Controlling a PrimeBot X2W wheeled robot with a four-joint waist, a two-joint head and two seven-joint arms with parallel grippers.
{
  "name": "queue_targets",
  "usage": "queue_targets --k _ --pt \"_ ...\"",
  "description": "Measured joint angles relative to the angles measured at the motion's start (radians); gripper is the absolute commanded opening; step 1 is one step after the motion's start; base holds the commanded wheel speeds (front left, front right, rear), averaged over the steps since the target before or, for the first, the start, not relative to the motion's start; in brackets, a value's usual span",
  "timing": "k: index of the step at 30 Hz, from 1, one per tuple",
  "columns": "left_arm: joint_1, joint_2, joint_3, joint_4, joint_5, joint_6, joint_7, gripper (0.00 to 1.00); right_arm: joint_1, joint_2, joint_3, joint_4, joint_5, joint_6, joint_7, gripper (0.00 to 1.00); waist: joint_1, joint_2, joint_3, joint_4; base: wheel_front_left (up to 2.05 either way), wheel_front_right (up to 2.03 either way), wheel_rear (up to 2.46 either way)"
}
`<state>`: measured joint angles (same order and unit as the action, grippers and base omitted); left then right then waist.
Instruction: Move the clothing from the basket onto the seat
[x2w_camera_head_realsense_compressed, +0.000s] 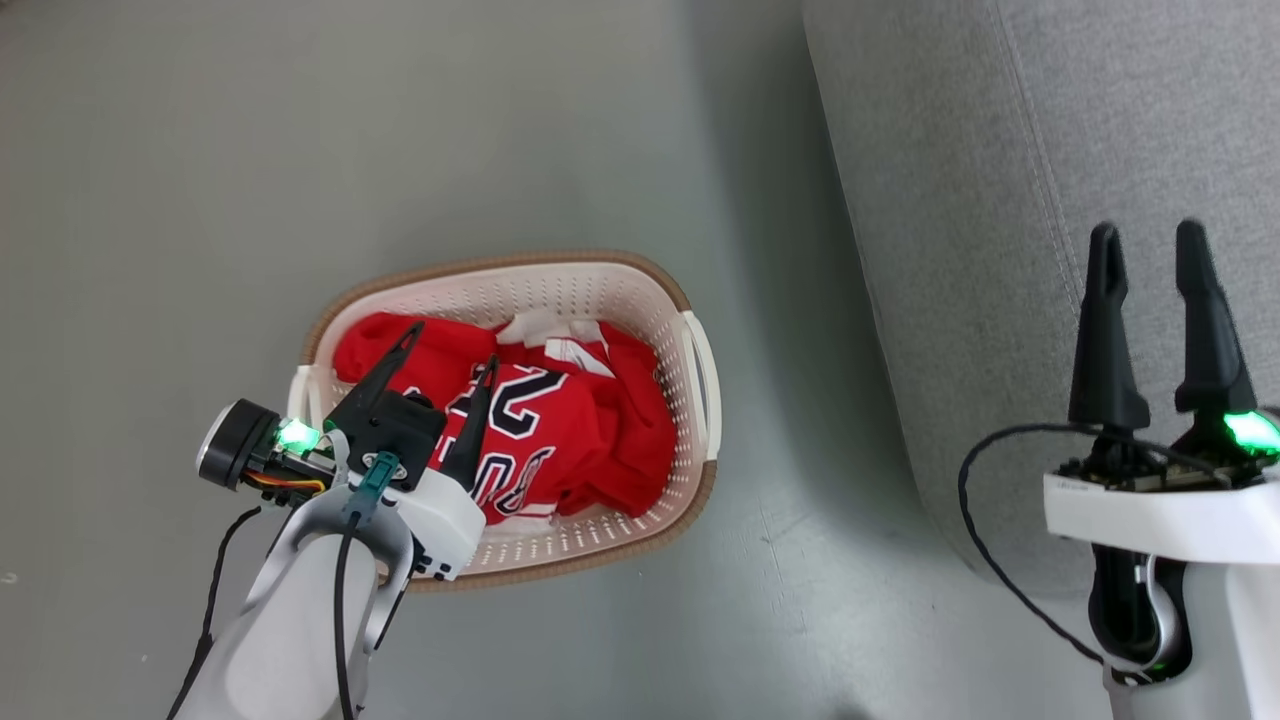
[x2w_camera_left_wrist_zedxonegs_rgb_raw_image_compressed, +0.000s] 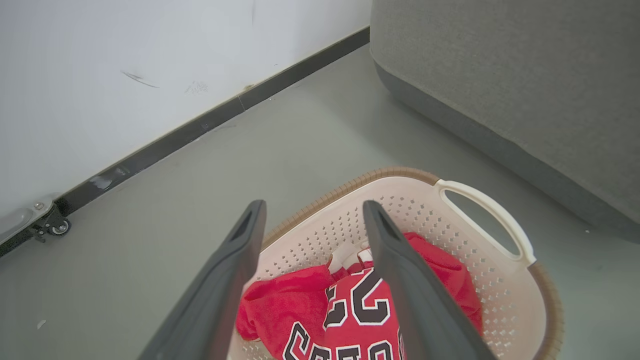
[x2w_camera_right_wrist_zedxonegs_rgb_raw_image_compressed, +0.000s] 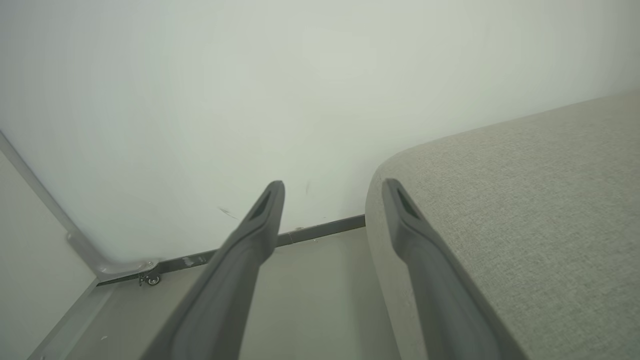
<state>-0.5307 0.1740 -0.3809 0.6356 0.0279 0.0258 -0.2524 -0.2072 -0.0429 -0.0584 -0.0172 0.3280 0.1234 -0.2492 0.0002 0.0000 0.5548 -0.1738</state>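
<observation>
I'm holding my left gripper (x2w_camera_head_realsense_compressed: 453, 345), fingers spread and empty, over the red clothing (x2w_camera_head_realsense_compressed: 590, 420) bunched in the basket (x2w_camera_head_realsense_compressed: 640, 290) beside the sofa (x2w_camera_head_realsense_compressed: 1000, 150). My right gripper (x2w_camera_head_realsense_compressed: 1147, 232) is hanging open by the sofa's edge. I'm risking a shallow pinch slipping off, or a finger catching the basket's holes.

Crumpled red clothing (x2w_camera_head_realsense_compressed: 560, 420) numbered 23 fills the cream basket (x2w_camera_head_realsense_compressed: 600, 290) on the floor beside the grey seat (x2w_camera_head_realsense_compressed: 1000, 150).
</observation>
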Motion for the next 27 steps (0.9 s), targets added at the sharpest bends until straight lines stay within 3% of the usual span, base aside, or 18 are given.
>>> queue_targets --k 27 --pt "-0.151 0.055 -0.098 0.172 0.115 -0.063 0.033 1.00 -0.134 0.000 -0.001 -0.050 0.053 0.000 0.000 1.00 0.0000 0.0000 0.201 -0.096 0.00 0.00 0.00"
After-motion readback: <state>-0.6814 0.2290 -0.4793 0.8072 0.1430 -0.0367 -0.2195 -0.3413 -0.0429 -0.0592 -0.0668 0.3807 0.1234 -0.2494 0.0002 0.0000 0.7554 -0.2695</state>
